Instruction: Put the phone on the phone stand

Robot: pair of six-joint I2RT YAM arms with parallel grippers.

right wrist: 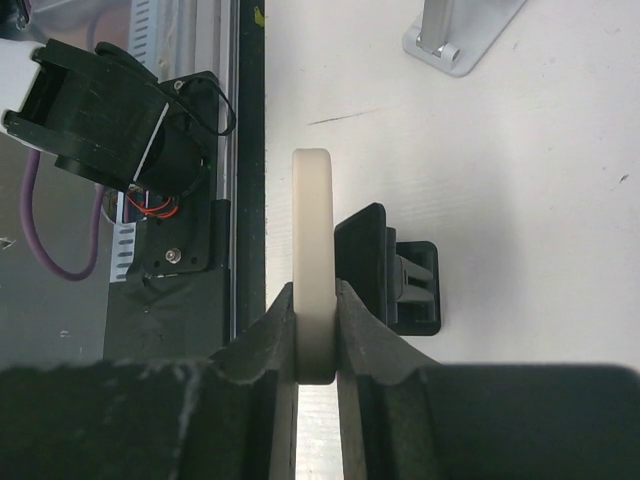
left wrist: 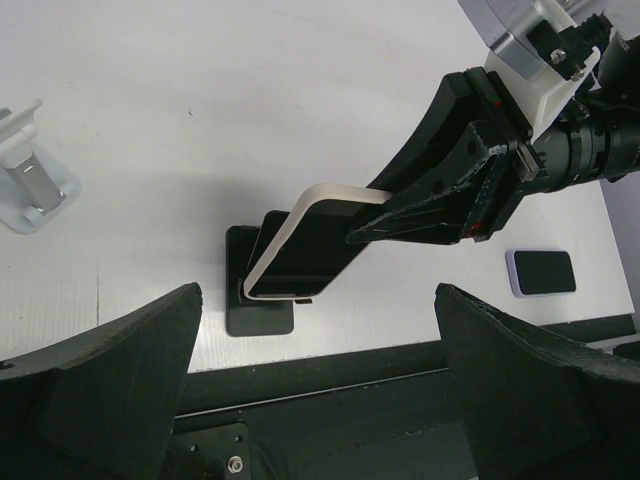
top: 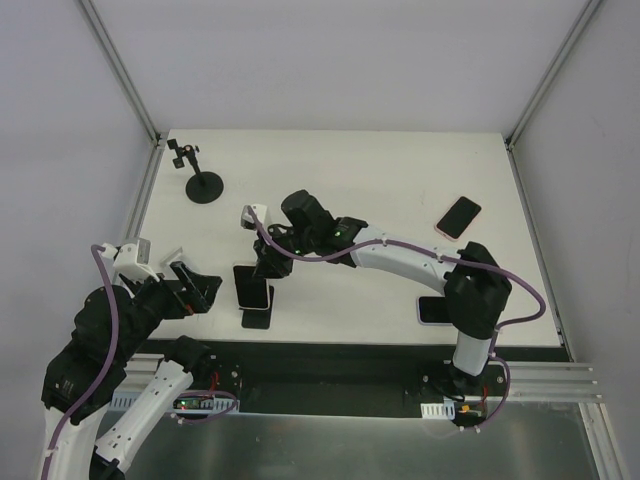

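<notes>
Jaws, right gripper [right wrist: 315, 302]: closed on the white-cased phone [right wrist: 312, 215], both fingers [right wrist: 362, 335] pressed against its flat faces, the rim seen edge-on in the right wrist view.

Jaws, left gripper [top: 203, 292]: spread wide, holding nothing, poised over the table [top: 380, 170] just left of the stand.

Item, phone: carried clear of the table and tilted, its free end lowered to the black phone stand [left wrist: 256, 305]. It stood just beside the stand's upright plate; whether the two touched could not be told.

Item, phone stand: black, flat base on the table near the front edge, between the two arms.

Other items:
- pink-cased phone [top: 459, 217] lying flat at the right side, well apart from the stand
- light-cased phone [top: 432, 310] lying flat by the right arm's base
- silver-white holder [left wrist: 30, 175] to the left of the stand
- black round-based holder [top: 204, 186] at the far left corner
</notes>
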